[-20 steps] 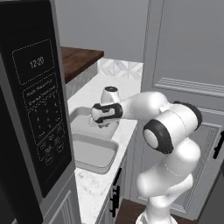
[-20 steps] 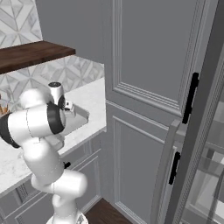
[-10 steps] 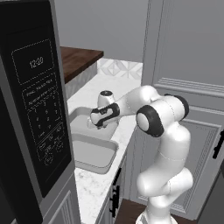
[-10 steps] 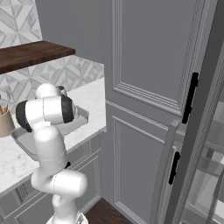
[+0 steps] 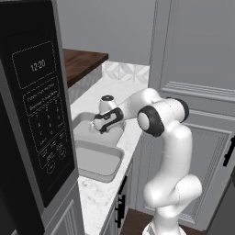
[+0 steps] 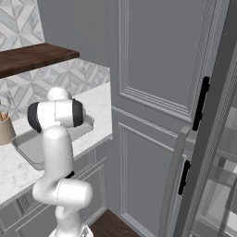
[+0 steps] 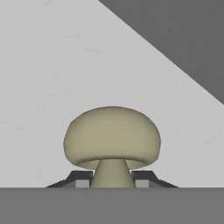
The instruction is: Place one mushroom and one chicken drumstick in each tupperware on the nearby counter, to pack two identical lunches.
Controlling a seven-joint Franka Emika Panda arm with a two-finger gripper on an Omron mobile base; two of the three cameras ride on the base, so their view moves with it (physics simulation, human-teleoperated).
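Tupperware comes first in the left base view: two grey trays lie end to end on the white counter (image 5: 98, 193), close to its front edge, the near tray (image 5: 97, 160) bare inside and the far tray (image 5: 85, 126) partly covered by the robot's hand. The gripper (image 5: 100, 128) hangs low over that far tray, at the end of the white arm (image 5: 158, 119) that reaches in from the right; from this side I cannot tell what sits between its fingers. A black microwave (image 5: 32, 110) with a lit clock stands at the left, a dark wooden shelf (image 5: 82, 62) lies behind it, and a grey tall cabinet (image 5: 197, 69) closes the counter's right end. In the right base view the arm's elbow (image 6: 55, 115) stands in front of the trays — a grey tray (image 6: 28, 148) shows at the counter's front edge to its left, and a tan cup (image 6: 5, 129) holding sticks stands on the counter at the far left, under the wooden shelf and the diamond-tiled backsplash (image 6: 69, 74). In the hand view a mushroom (image 7: 112, 139), pale tan with a rounded cap, has its stem clamped between the two dark fingertips (image 7: 78, 179), cap pointing away from the hand, with pale speckled surface beyond it and a dark grey area in the upper right corner.
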